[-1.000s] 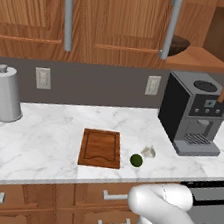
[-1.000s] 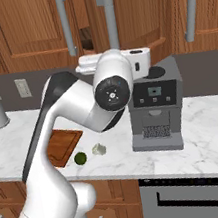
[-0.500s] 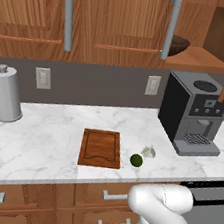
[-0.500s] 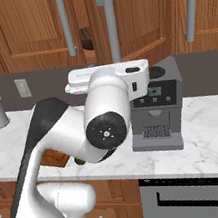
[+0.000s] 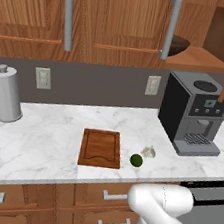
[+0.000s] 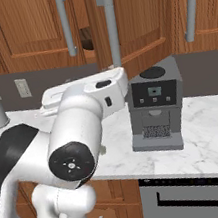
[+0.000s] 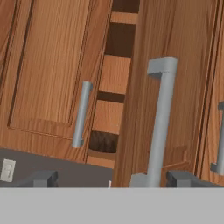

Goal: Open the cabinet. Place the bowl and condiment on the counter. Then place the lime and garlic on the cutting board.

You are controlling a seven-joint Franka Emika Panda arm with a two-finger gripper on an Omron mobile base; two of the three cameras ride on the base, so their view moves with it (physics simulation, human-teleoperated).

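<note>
While the cabinet (image 7: 175, 87) door stands swung open — the bowl (image 7: 103, 141) dark on its lower shelf — the gripper (image 7: 111, 178) faces it, fingers spread wide and empty, with lime (image 5: 136, 160) and garlic (image 5: 149, 151) beside the cutting board (image 5: 100, 148).

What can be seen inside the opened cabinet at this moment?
On the cabinet's lower shelf sits the dark wooden bowl. The swung-out door covers much of the interior, so no condiment is visible.
</note>
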